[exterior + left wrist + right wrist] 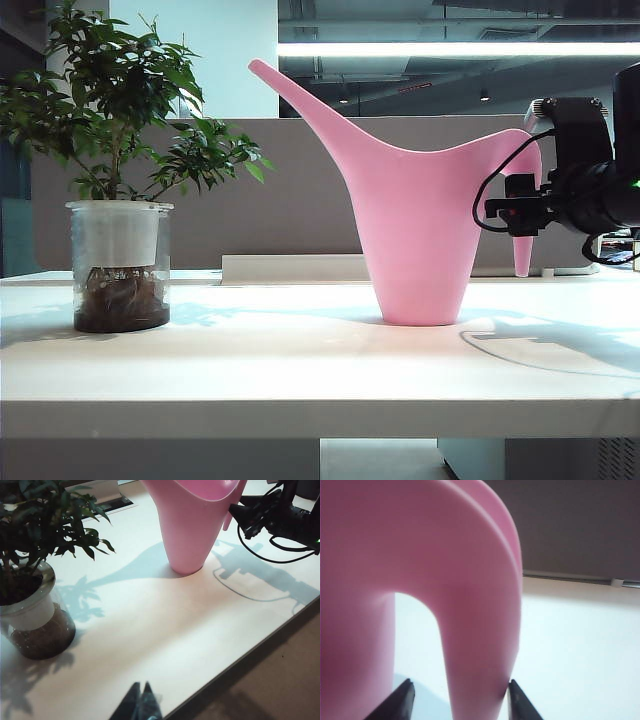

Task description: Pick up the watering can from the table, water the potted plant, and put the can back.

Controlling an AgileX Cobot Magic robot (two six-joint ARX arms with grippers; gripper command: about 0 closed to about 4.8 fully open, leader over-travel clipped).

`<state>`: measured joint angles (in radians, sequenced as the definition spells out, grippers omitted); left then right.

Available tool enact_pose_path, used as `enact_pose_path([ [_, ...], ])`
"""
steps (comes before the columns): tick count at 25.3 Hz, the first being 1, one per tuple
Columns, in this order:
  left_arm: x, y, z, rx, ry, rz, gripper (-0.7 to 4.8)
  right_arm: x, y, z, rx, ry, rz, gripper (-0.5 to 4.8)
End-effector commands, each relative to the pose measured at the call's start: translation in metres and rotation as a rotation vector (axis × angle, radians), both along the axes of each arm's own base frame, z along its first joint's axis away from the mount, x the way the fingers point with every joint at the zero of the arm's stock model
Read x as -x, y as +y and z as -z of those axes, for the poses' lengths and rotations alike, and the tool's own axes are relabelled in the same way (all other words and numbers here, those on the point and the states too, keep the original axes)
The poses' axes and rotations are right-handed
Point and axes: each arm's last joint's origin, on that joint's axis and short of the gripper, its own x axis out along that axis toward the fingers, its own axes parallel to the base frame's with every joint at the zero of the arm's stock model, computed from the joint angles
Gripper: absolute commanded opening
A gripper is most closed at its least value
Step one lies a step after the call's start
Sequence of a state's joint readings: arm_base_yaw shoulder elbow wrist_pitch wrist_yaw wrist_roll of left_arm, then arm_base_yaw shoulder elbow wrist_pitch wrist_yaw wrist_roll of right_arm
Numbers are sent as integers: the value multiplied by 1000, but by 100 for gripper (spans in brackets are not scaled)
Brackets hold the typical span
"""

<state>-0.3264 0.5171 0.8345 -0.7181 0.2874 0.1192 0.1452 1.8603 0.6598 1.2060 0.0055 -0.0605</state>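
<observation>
The pink watering can (415, 230) stands upright on the white table (300, 370), right of middle, with its spout pointing up and left. The potted plant (120, 260) sits at the table's left in its clear glass jar. My right gripper (508, 212) is level with the can's arched handle (475, 630), open. Its fingers straddle the handle's lower end in the right wrist view: one fingertip (514, 687) is against the handle's edge and the other stands apart from it. My left gripper (141, 686) hovers shut and empty over the table's front part, away from the can (187, 525) and the plant (30, 600).
A grey partition (300, 180) runs behind the table, with a low white strip (290, 267) along the back edge. The right arm's black cable (260, 555) loops beside the can. The table's front edge (250, 645) is near my left gripper.
</observation>
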Motion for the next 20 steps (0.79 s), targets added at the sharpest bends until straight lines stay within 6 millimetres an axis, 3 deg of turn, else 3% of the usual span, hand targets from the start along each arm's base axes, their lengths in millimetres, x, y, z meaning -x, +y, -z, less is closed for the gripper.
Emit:
enact_pose_path([
  [1, 0, 0, -2, 3, -13, 5, 3, -1, -1, -6, -4, -40, -13, 257],
  [20, 0, 0, -2, 3, -13, 5, 3, -27, 3, -28, 45, -60, -4, 257],
])
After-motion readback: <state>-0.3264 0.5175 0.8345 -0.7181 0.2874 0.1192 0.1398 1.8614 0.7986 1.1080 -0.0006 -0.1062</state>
